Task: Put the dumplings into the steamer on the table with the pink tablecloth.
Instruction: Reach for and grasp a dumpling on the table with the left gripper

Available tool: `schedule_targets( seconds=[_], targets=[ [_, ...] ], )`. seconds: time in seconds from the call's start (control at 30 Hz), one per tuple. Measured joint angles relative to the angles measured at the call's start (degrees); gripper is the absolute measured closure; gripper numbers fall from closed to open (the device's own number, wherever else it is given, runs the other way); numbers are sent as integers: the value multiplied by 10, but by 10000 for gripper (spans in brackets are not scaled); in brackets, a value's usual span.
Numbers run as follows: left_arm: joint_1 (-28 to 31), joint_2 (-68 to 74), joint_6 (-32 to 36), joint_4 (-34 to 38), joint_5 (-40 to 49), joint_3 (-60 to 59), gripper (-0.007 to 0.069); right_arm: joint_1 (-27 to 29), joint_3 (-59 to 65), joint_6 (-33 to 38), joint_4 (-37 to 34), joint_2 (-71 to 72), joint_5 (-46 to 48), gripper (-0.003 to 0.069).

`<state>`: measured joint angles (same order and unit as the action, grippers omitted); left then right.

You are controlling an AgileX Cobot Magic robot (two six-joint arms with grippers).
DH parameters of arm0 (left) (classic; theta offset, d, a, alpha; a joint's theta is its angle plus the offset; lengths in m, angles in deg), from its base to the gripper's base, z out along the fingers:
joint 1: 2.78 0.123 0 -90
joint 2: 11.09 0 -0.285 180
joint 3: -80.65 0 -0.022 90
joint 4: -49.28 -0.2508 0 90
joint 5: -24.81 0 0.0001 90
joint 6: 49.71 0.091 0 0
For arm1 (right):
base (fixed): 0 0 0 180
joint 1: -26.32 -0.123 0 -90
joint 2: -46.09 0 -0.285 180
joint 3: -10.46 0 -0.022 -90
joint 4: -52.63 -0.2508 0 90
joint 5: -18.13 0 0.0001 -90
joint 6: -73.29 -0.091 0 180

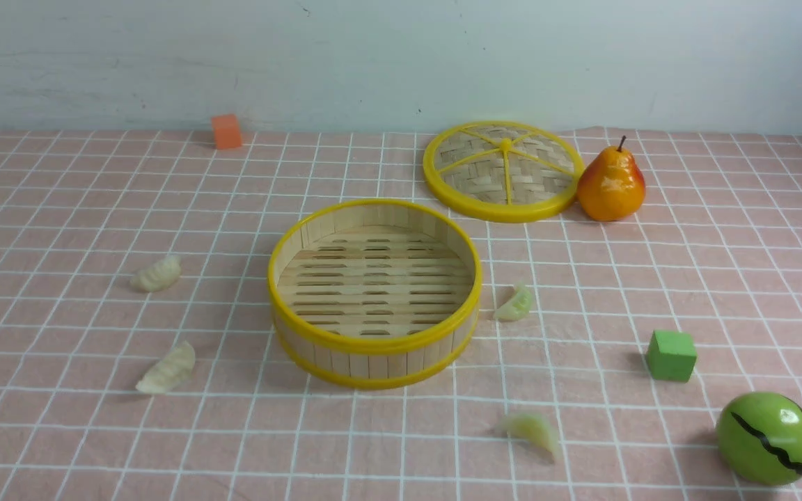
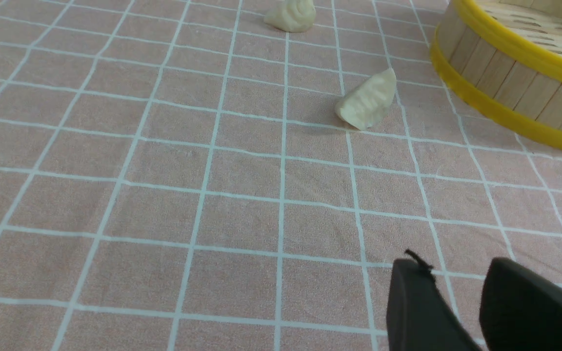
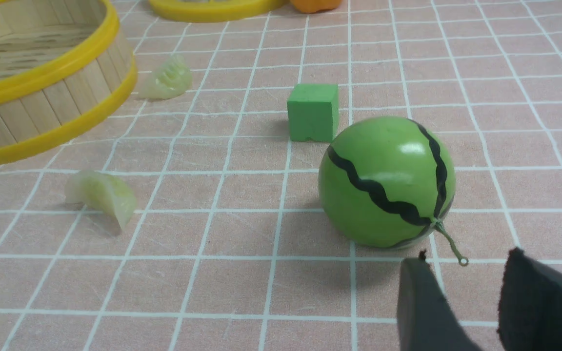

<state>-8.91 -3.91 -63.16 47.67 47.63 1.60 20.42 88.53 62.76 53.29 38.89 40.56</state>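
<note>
Green melon (image 1: 768, 438) sat nearest, clear of my parted, unladen left gripper (image 2: 437, 297) and right gripper (image 3: 456, 297), both cropped at the frame edge! Steamer (image 1: 375, 292) faced up, mid-cloth, round, no long axis; two white dumplings (image 1: 167, 369) lay left, slanting, two pale-green dumplings (image 1: 514, 305) right, slanting oppositely, one blurred.

front camera high, facing down-forward — wrist cameras closer, angled down
</note>
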Motion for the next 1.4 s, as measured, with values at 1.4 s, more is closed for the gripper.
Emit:
schedule_targets(
  seconds=[1.4],
  targets=[
    [0, 0, 1, 0, -362, 0, 387, 0, 6, -29, 27, 0, -315, 419]
  ],
)
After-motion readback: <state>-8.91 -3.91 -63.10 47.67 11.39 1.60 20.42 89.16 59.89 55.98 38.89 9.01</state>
